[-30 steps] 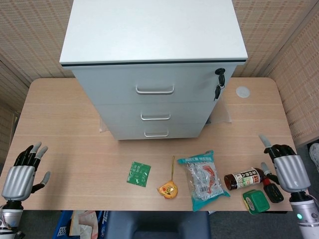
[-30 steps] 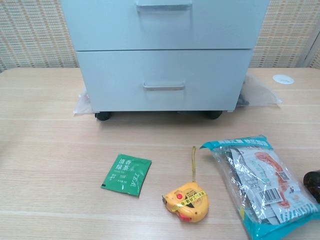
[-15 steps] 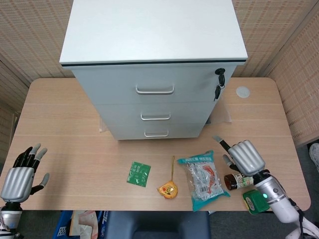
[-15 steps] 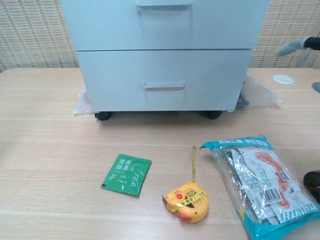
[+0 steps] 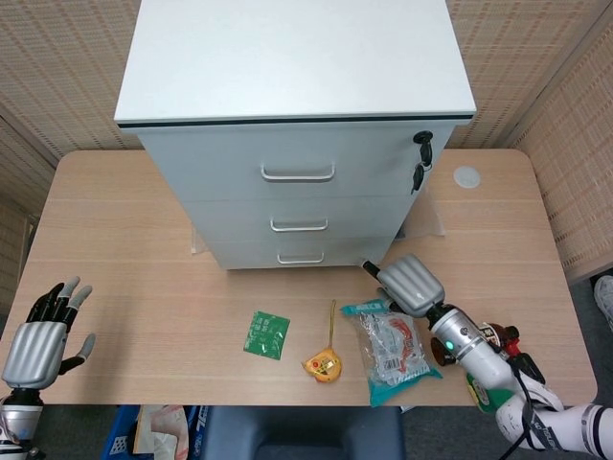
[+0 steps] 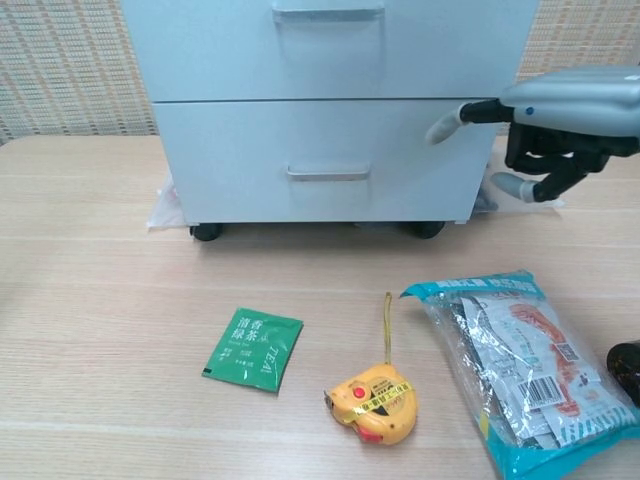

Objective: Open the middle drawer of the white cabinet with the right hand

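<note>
The white cabinet (image 5: 287, 57) stands at the back middle of the table, all three drawers closed. Its middle drawer handle (image 5: 299, 225) shows again at the top edge of the chest view as the handle (image 6: 328, 12). My right hand (image 5: 410, 285) hovers low in front of the cabinet's lower right corner, right of the handles and touching nothing. In the chest view the right hand (image 6: 560, 118) holds nothing, with one finger stretched toward the cabinet and the others bent downward. My left hand (image 5: 43, 340) hovers at the table's front left, fingers spread and empty.
In front of the cabinet lie a green tea packet (image 5: 266, 334), a yellow tape measure (image 5: 322, 365) and a snack bag (image 5: 395, 348). A brown bottle (image 5: 479, 340) and green box (image 5: 484, 388) sit front right. Keys (image 5: 421, 163) hang from the cabinet lock. A white disc (image 5: 466, 176) lies back right.
My right hand has swept from the table's front right corner leftward and forward to the cabinet's lower right corner. The left hand and the objects have stayed put.
</note>
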